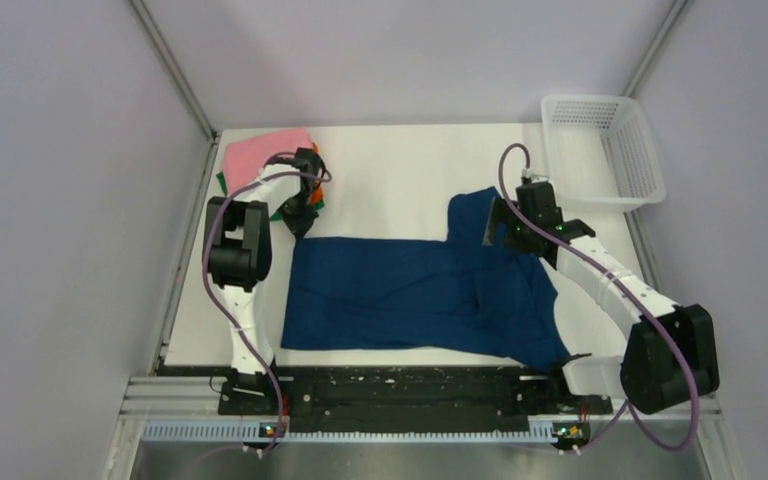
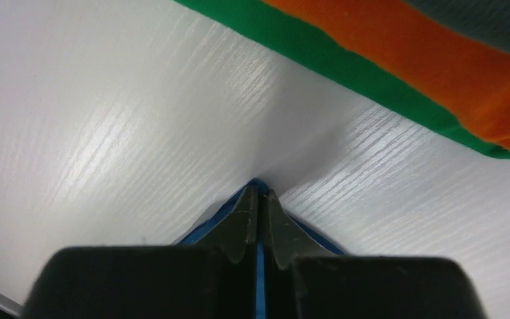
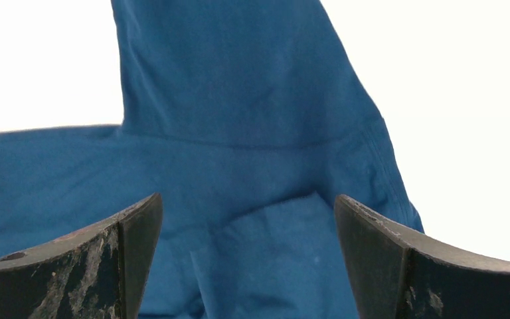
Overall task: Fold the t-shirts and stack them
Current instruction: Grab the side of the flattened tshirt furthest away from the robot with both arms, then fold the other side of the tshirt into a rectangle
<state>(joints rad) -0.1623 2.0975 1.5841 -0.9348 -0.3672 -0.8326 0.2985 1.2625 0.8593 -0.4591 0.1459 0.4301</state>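
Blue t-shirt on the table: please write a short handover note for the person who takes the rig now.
Left gripper: shut on a corner of the blue t-shirt, beside the folded pile.
Right gripper: open, over the shirt near its sleeve.
Done: pink, orange and green shirts folded at far left.
To do: fold the blue one, stack it.

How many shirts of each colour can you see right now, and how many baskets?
blue shirt: 1
pink shirt: 1
orange shirt: 1
green shirt: 1
grey shirt: 1
white basket: 1
Total: 6 things (5 shirts, 1 basket)
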